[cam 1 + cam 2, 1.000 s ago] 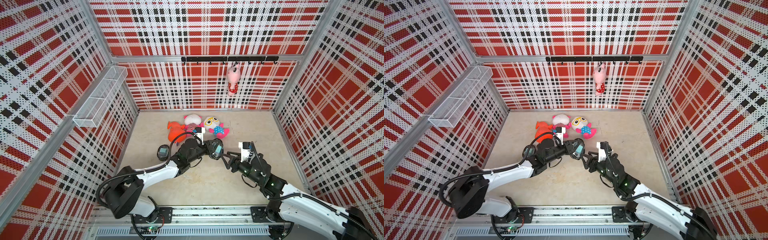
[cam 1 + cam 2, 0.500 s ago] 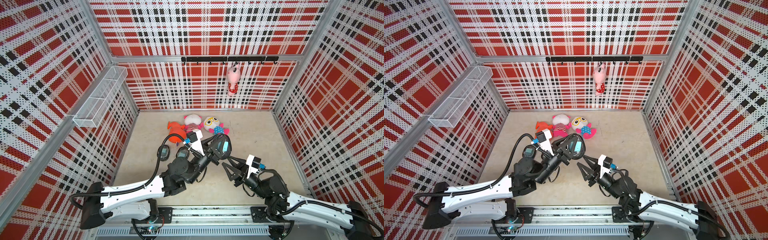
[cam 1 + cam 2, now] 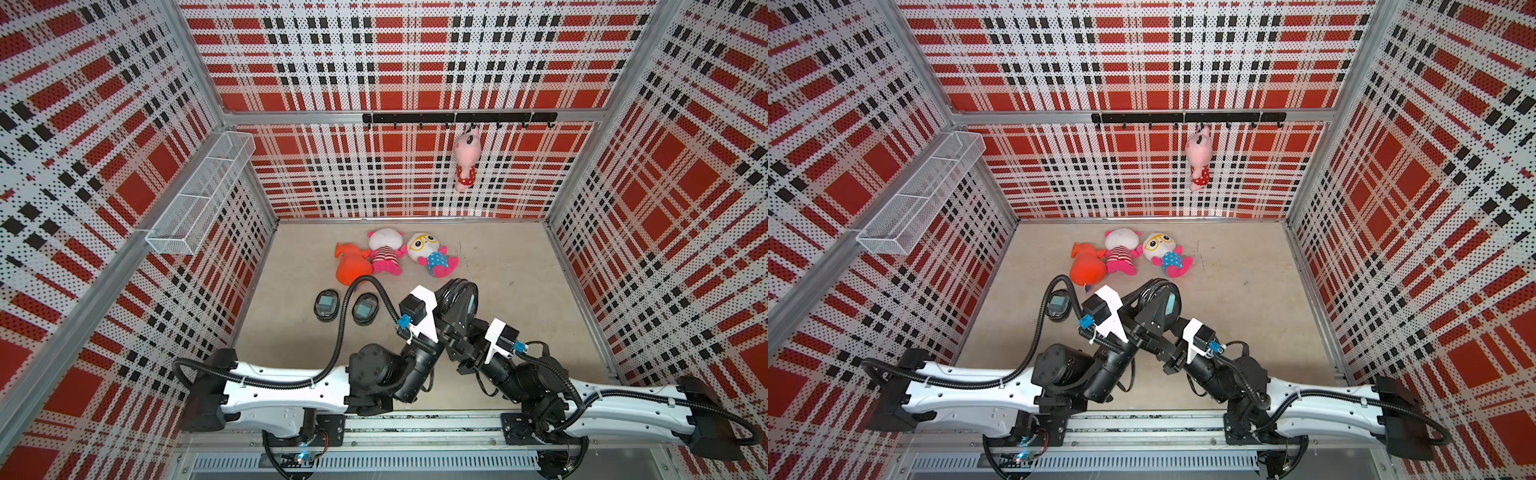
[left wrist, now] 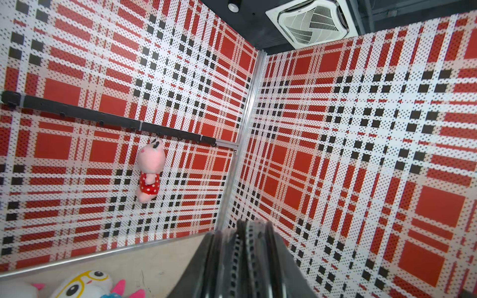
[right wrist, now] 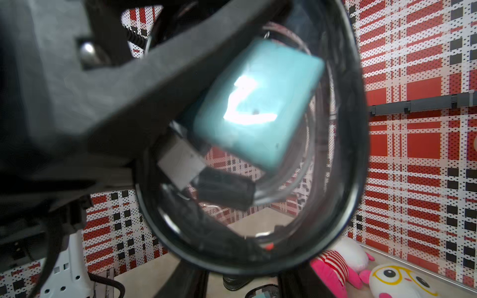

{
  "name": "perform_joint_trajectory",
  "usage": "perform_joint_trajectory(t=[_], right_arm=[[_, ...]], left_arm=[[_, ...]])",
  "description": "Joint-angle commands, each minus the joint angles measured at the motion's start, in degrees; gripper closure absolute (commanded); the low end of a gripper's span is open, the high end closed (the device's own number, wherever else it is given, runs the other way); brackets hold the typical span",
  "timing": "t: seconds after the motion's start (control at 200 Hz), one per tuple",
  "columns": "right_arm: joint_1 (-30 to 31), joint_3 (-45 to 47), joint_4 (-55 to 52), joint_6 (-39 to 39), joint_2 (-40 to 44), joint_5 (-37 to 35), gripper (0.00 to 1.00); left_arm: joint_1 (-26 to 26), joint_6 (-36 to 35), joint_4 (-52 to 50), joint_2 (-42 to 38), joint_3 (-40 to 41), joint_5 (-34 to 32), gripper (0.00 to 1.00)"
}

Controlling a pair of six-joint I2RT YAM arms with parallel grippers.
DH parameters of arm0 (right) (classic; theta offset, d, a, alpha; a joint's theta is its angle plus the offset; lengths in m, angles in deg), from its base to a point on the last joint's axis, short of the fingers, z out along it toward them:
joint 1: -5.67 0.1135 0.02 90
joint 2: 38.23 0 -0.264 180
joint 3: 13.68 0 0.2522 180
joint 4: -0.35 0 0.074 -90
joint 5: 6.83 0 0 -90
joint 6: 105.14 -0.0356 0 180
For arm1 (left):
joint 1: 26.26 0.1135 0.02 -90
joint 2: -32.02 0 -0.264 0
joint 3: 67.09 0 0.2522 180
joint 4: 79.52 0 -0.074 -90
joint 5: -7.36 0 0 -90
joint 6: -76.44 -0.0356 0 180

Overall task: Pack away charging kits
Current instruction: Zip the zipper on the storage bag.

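**Left hand holds one packed case aloft; right hand's grip unconfirmed**

From my station I find the left gripper clamped on a black oval case, which it holds clear of the table near the middle. The left wrist view shows this case edge-on, seated between the fingers. The right gripper sits at the end of the same case nearer the robot's base. Its fingers flank the rim in the right wrist view, but I cannot tell whether they press on it or stand off.

Through the case's clear window I see a teal plug, a white cable end just beside it, and a dark tie next to that, all blurred.

On the table to the robot's left, a second case and a third case lie side by side. A second plug and a third plug show through their windows. Beyond them three soft toys lie in a row. A pink toy hangs from the hook rail on the back wall.
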Motion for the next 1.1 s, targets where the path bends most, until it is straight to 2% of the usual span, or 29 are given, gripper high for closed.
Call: perform_joint_trajectory(t=[0.0,0.135,0.271,0.481,0.762,1.092], right_arm=[[0.37,0.3,2.5,1.12,2.64,-0.41,0.57],[0.37,1.22,0.73,-0.05,5.02,2.49,0.58],[0.34,1.03,-1.58,-1.09,3.64,4.6,0.56],[0.33,0.47,-0.54,-1.92,1.39,5.98,0.54],[0.33,-2.05,-2.49,-2.49,0.94,8.57,0.69],[0.33,-2.34,-1.29,-2.28,1.02,6.45,0.7]], left_arm=[[-0.45,-6.79,7.55,0.47,-1.13,-4.04,1.0],[-0.37,-7.62,9.31,1.17,-1.02,-4.87,1.0],[0.23,-8.05,10.35,1.46,-1.67,-6.06,1.0],[2.64,-4.32,8.59,0.87,-1.45,-5.09,1.0],[4.1,-2.45,8.47,0.43,-0.26,-4.48,1.0],[4.65,-1.2,8.46,0.57,0.76,-3.77,1.0]])
